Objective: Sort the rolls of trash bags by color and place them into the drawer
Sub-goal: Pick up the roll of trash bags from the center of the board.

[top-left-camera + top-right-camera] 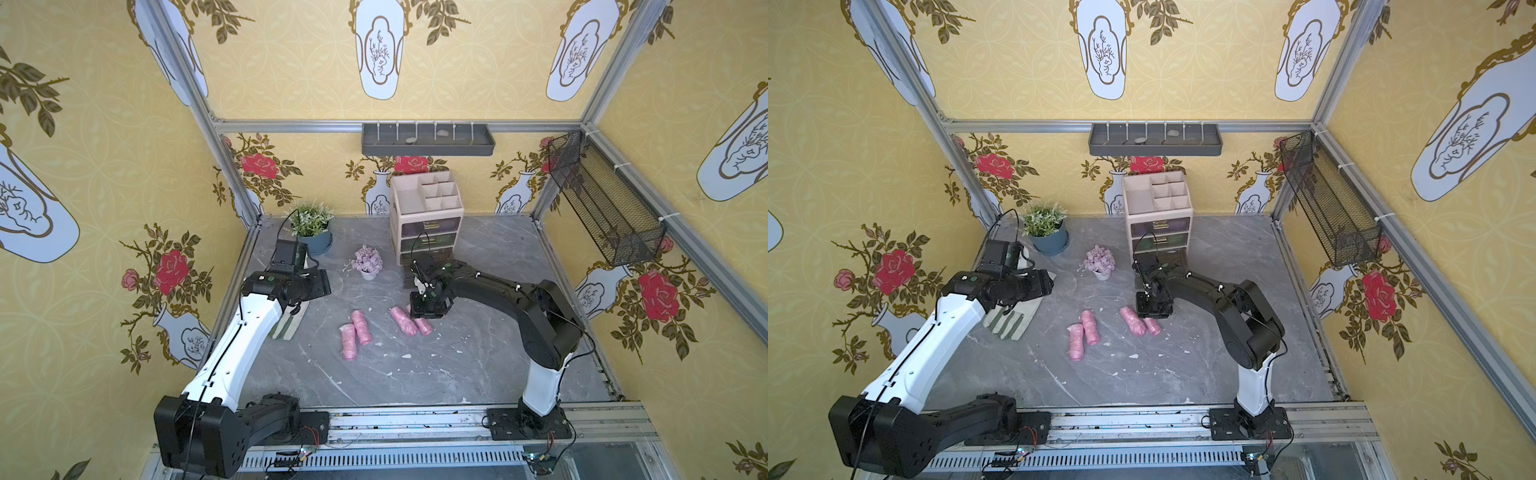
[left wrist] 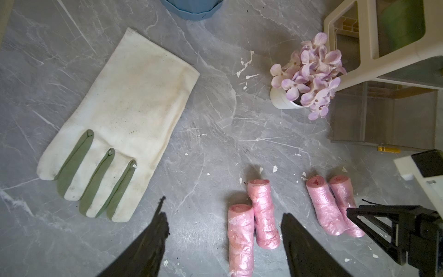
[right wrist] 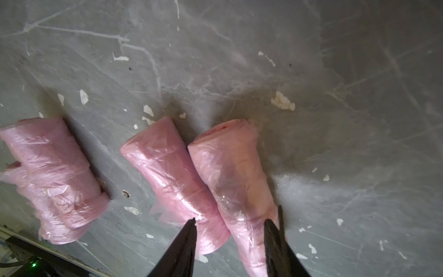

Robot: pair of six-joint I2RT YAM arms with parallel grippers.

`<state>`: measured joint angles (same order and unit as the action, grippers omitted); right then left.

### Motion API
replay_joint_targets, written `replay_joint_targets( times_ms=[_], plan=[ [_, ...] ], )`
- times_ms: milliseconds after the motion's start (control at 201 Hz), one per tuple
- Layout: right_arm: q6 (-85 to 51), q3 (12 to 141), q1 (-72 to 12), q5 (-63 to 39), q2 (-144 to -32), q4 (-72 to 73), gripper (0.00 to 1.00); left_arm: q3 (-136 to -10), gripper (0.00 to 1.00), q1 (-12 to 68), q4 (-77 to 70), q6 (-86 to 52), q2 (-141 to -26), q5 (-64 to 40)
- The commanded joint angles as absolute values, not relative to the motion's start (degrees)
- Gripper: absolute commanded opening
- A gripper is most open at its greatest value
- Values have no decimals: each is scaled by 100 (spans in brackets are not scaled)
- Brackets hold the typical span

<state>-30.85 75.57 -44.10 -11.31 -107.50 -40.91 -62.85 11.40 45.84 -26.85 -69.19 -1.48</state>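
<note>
Several pink rolls of trash bags lie on the grey table: one pair [image 1: 348, 341] [image 1: 361, 327] and another pair [image 1: 403, 321] [image 1: 423, 325]. My right gripper [image 3: 231, 221] is low over the second pair and open. Its fingers straddle the outer roll [image 3: 230, 172], and one fingertip rests on the neighbouring roll [image 3: 167, 172]. My left gripper [image 2: 224, 211] hovers open and empty, high above the table near the first pair [image 2: 241, 237]. The beige organiser [image 1: 426, 195] stands at the back with its bottom drawer [image 2: 383, 115] pulled out and empty.
A white and green glove [image 1: 286, 328] lies under the left arm. A green plant in a blue pot [image 1: 311, 228] and a small lilac flower pot [image 1: 367, 262] stand near the back. A grey wall shelf [image 1: 428, 141] and a mesh basket [image 1: 602, 199] hang above.
</note>
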Motion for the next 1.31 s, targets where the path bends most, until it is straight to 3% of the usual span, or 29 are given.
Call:
replay_joint_targets(
  times_ms=[0,269,518,866,1090,1304],
  plan=[
    [-2993,7626,-4406,-1010,-10860,-4201,46,-6258,76,1125,4474,-2632,-6941,-202],
    [-2988,7500,-4317,-977,-10969,-4227,40,-6258,76,1096,4464,-2646,-6950,-263],
    [-3105,7358,-4248,-837,-10703,-4244,26,-6258,76,1088,4465,-2646,-6961,-277],
    [-4110,6985,-4020,-811,-8854,-4210,21,-6266,76,1087,4478,-2654,-6969,-281],
    [-5725,6460,-3470,-711,-7870,-3054,21,-6267,76,1078,4458,-2662,-6961,-280],
    [-7342,5845,-3331,-372,-7777,-1101,18,-6258,76,1046,4422,-2689,-6962,-343]
  ],
)
